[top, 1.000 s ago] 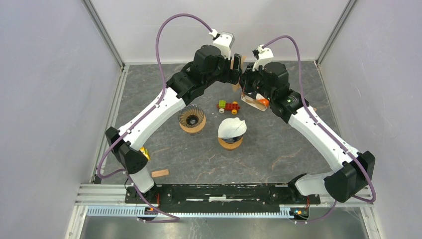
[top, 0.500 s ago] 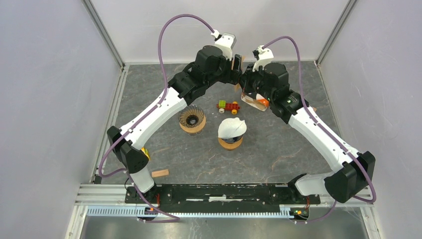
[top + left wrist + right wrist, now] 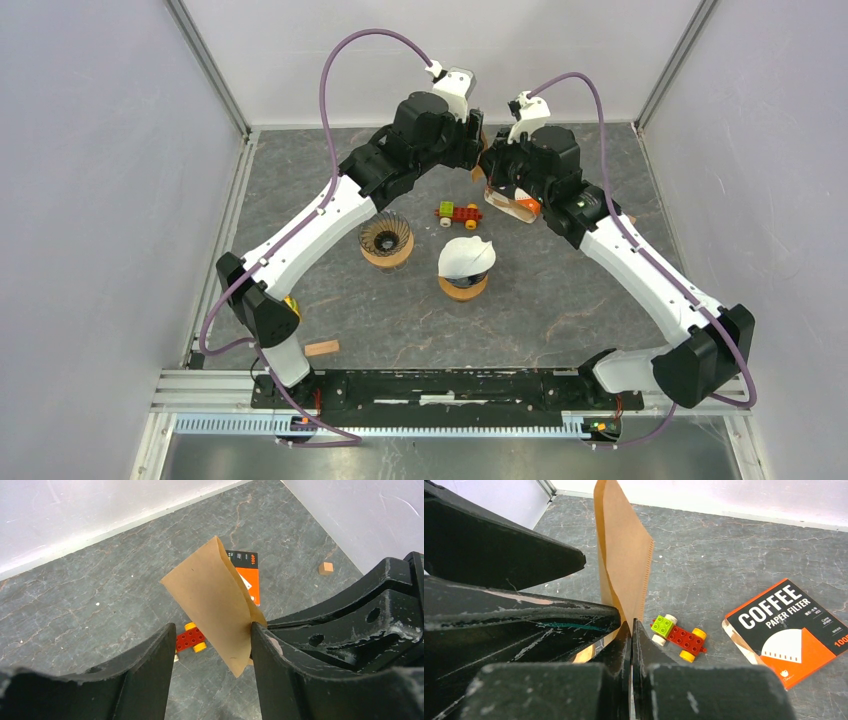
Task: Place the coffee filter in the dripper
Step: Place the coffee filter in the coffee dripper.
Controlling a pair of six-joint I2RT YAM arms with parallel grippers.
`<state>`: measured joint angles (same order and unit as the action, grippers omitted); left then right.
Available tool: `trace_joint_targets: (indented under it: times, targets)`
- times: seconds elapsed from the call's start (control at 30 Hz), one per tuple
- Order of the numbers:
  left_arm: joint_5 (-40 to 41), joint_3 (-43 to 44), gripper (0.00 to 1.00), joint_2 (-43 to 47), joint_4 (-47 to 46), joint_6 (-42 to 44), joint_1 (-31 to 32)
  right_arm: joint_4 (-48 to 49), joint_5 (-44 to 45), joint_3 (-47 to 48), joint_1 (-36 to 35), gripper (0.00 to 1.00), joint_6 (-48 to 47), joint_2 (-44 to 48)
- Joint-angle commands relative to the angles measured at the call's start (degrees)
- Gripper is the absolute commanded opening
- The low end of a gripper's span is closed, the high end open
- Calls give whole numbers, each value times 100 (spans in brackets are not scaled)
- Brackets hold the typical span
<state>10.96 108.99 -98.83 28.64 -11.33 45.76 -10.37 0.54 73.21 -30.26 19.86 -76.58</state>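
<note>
The brown paper coffee filter is pinched by its lower edge in my shut right gripper, held up above the back of the table. In the left wrist view the filter hangs between the spread fingers of my open left gripper, touching only the right finger. From above, both grippers meet at the back centre, the left against the right. An empty ribbed dripper on a wooden ring stands left of centre. A second dripper holds a white filter.
A coffee filter packet lies under the right arm and shows in the right wrist view. A toy brick car sits between packet and drippers. A wooden block and a yellow object lie near the left base. A small wooden cube sits at the right.
The left gripper has closed part way. The right arm and the drippers have not moved.
</note>
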Motion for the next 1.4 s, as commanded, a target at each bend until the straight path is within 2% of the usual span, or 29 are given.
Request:
trace_joint_targets:
  times: [0.0,0.27,0.67,0.8,1.0,1.1,1.27,1.37]
  targets:
    - [13,36,62,90,-184,237,30,220,159,-50,-6,0,-60,189]
    - [-36,-61,57,183,-219,289,30,224,188,-52,-7,0,-85,209]
    - [-100,-137,36,205,-254,281,25,228,197,-88,-8,0,-118,271]
    - [-102,-179,36,228,-261,299,25,211,227,-72,-6,0,-119,272]
    - [-33,-277,53,261,-298,402,27,200,201,-65,-6,0,-119,278]
    - [11,-299,56,282,-307,447,29,201,199,-78,-4,0,-122,290]
    - [17,-317,55,297,-302,474,23,202,209,-85,-6,0,-119,308]
    - [-21,-349,50,305,-307,482,23,211,228,-105,-6,0,-120,326]
